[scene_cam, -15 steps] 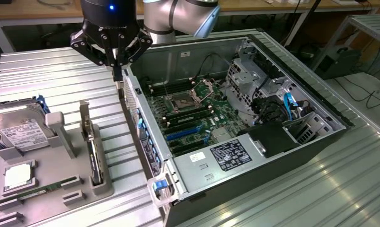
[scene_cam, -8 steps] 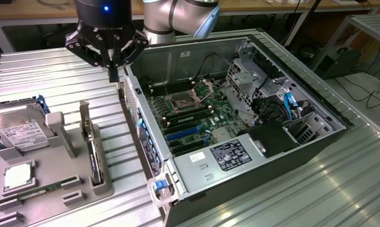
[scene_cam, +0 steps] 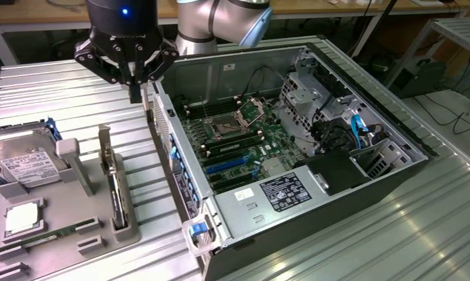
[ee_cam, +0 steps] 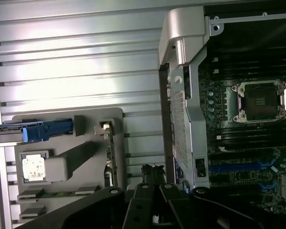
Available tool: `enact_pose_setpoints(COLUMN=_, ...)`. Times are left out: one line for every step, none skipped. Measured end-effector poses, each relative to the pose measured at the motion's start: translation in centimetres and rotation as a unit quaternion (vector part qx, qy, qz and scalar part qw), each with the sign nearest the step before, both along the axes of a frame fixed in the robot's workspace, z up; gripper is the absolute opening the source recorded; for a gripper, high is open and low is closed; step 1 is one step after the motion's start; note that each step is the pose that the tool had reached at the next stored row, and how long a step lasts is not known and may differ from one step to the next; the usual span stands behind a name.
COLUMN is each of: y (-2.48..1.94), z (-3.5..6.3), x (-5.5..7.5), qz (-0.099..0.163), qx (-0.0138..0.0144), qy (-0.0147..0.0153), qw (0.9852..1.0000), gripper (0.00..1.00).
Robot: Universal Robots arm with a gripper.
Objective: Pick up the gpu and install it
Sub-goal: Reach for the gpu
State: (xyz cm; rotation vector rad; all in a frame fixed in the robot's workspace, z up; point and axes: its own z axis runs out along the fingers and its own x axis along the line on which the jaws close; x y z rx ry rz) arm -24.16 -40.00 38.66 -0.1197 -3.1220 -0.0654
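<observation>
Judging the task as barely begun, with nothing picked up yet. Finding the end effector (scene_cam: 134, 89) hanging above the desk (scene_cam: 55, 93), just beside the outer wall of the open computer case (scene_cam: 391, 126), with its tips pressed together and gripping nothing. Locating the gpu (scene_cam: 115, 187) standing on its long edge in a slot of the gray holder (scene_cam: 78, 175), toward the exterior view's left, well apart from the end effector and untouched, with its silver bracket (scene_cam: 104, 146) rising at the end nearer the end effector. Noting 3 other parts resting on that same holder: a hard drive (scene_cam: 24, 164), a processor (scene_cam: 20, 218) and a memory stick (scene_cam: 51, 237). Seeing the motherboard (scene_cam: 235, 140) lying exposed inside the case, with the blue expansion slots (scene_cam: 223, 166) appearing unoccupied, so no card seated there. Counting 0 steps as visibly done. Leaving the whole job to do, by this reading: closing in on the card, opening and gripping it, lifting it out of its slot, carrying it across to the case and pressing it into an expansion slot.
</observation>
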Motion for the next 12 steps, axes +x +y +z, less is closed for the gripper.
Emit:
enact_pose_setpoints(y=-0.01, z=-0.01, x=-0.1, qz=0.000, qx=-0.0001, qy=0.0006, qw=1.0000, gripper=0.11)
enact_pose_setpoints(y=-0.02, z=-0.02, x=-0.2, qz=0.000, qx=-0.0001, qy=0.0011, qw=1.0000, gripper=0.11)
enact_pose_setpoints(y=-0.02, z=-0.03, x=-0.3, qz=0.000, qx=-0.0001, qy=0.0015, qw=1.0000, gripper=0.11)
enact_pose_setpoints(y=-0.02, z=-0.05, x=-0.4, qz=0.000, qx=0.0000, qy=0.0019, qw=1.0000, gripper=0.11)
enact_pose_setpoints(y=-0.03, z=-0.06, x=-0.4, qz=0.000, qx=0.0000, qy=0.0022, qw=1.0000, gripper=0.11)
enact_pose_setpoints(y=-0.03, z=-0.07, x=-0.5, qz=0.000, qx=0.0000, qy=0.0026, qw=1.0000, gripper=0.11)
enact_pose_setpoints(y=-0.04, z=-0.09, x=-0.6, qz=0.000, qx=-0.0001, qy=0.0034, qw=1.0000, gripper=0.11)
enact_pose_setpoints(y=-0.05, z=-0.11, x=-0.8, qz=0.000, qx=0.0000, qy=0.0039, qw=1.0000, gripper=0.11)
enact_pose_setpoints(y=-0.05, z=-0.13, x=-0.8, qz=0.000, qx=0.0000, qy=0.0044, qw=1.0000, gripper=0.11)
enact_pose_setpoints(y=-0.05, z=-0.13, x=-0.9, qz=0.000, qx=-0.0001, qy=0.0048, qw=1.0000, gripper=0.11)
enact_pose_setpoints(y=-0.06, z=-0.14, x=-1.0, qz=0.000, qx=-0.0001, qy=0.0052, qw=1.0000, gripper=0.11)
enact_pose_setpoints(y=-0.07, z=-0.15, x=-1.1, qz=0.000, qx=-0.0001, qy=0.0055, qw=1.0000, gripper=0.11)
